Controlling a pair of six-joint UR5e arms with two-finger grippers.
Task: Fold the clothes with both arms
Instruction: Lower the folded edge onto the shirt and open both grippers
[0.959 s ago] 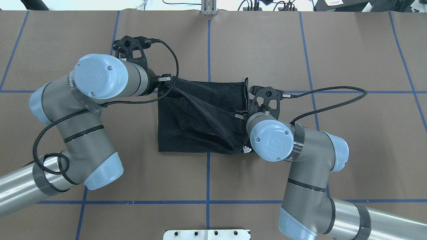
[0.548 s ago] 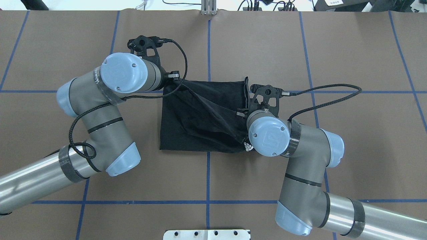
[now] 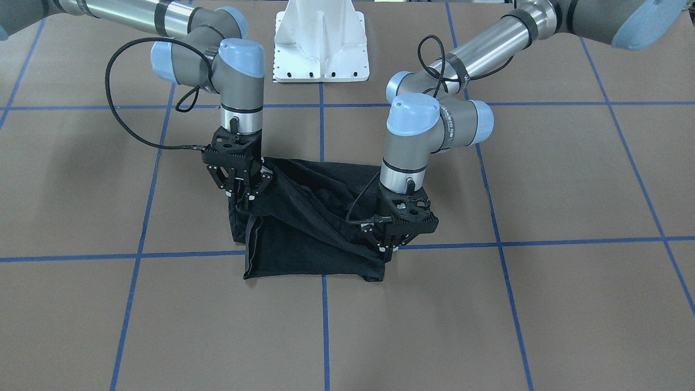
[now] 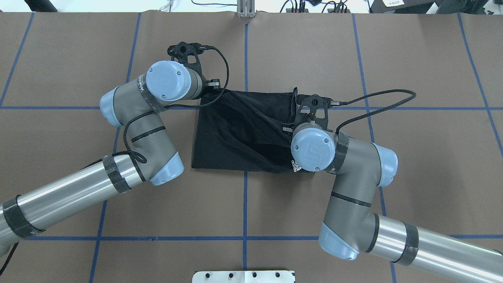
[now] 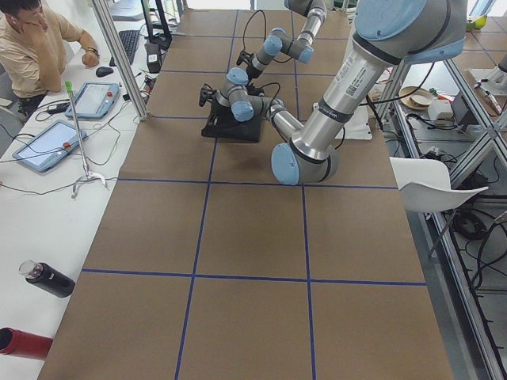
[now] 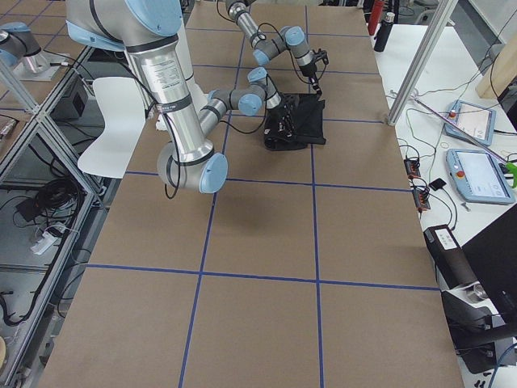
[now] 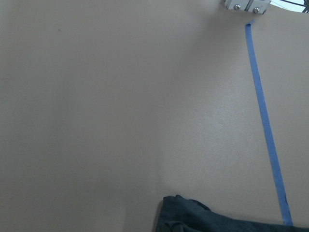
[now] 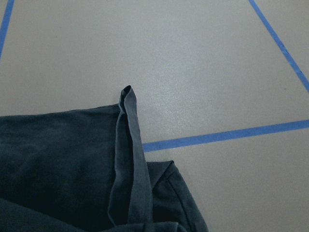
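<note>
While left claw (image 3: 387, 248) and right claw (image 3: 244, 199) each pinch black T-shirt (image 3: 309, 241) edge, white pedestal base (image 3: 321, 49) stands well apart.

This is a robotics lab. A long table (image 5: 245, 229), covered with brown paper, is marked into squares with blue tape (image 4: 245, 204). Two robot arms (image 4: 145, 129) reach over it, near a white pedestal (image 3: 321, 41). On the white side bench (image 5: 32, 229) lie touch-screen pendants (image 5: 46, 145), cables (image 5: 32, 188) and a keyboard (image 5: 129, 43) — a person (image 5: 36, 43) sits there, near aluminium frame posts (image 5: 120, 59).
</note>
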